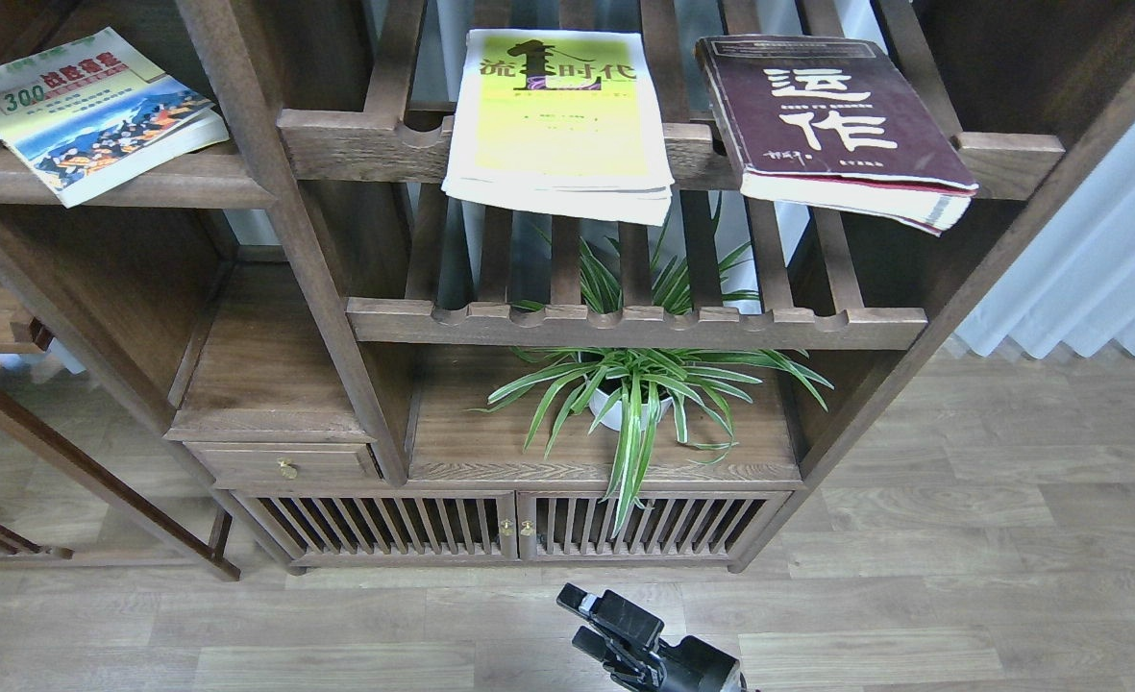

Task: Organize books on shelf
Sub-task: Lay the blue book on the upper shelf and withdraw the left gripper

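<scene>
The small "300" book [86, 111] with the blue mountain picture lies flat on the solid dark-brown shelf [173, 183] at the upper left, overhanging its pale front edge. The large yellow-green book [557, 120] and the thick maroon book [831, 125] lie flat side by side on the upper slatted rack [356, 144], both sticking out over its scalloped front rail. One black gripper [601, 625], which looks like my right, shows at the bottom centre, low above the floor and far from all the books. It is dark but I can tell its fingers apart. My left gripper is out of view.
A spider plant in a white pot [634, 394] stands on the lower board under a second slatted rack [625, 322]. A small drawer [283, 466] and slatted cabinet doors [509, 527] sit below. Wooden floor lies in front, and a white curtain [1096, 269] hangs at the right.
</scene>
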